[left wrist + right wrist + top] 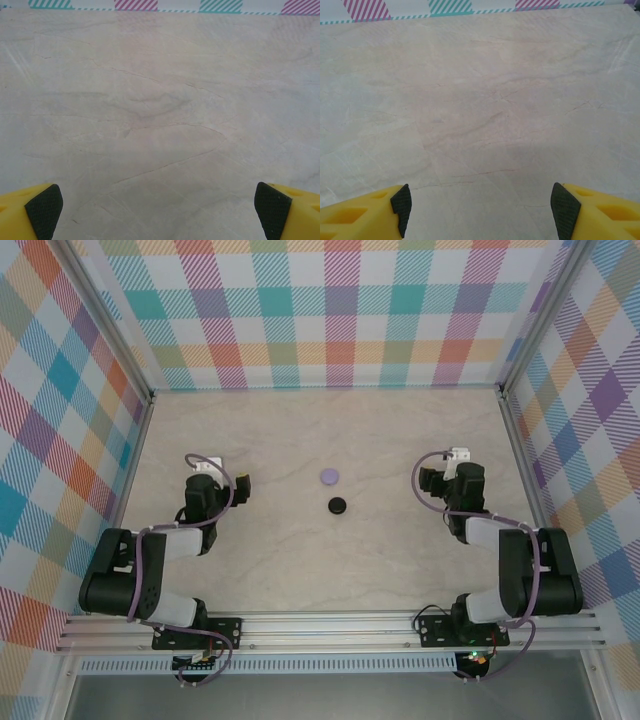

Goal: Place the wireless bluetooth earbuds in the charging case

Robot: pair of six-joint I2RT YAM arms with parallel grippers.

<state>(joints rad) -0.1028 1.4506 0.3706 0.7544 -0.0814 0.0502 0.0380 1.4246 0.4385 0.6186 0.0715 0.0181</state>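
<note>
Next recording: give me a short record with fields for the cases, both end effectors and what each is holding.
lilac case: mid-table, the farther one from the arm bases
black case: just nearer than the lilac case, apart from it
left end effector: open, empty, over bare table, left of the cases
right end effector: open, empty, over bare table, right of the cases
contact: neither end effector touches a case

Pale marbled tabletop before me, thin veins running across it. Checked panels in pink, teal, orange and purple wall it on three sides. Metal posts stand at both far corners. Grooved metal rail along the near edge.
</note>
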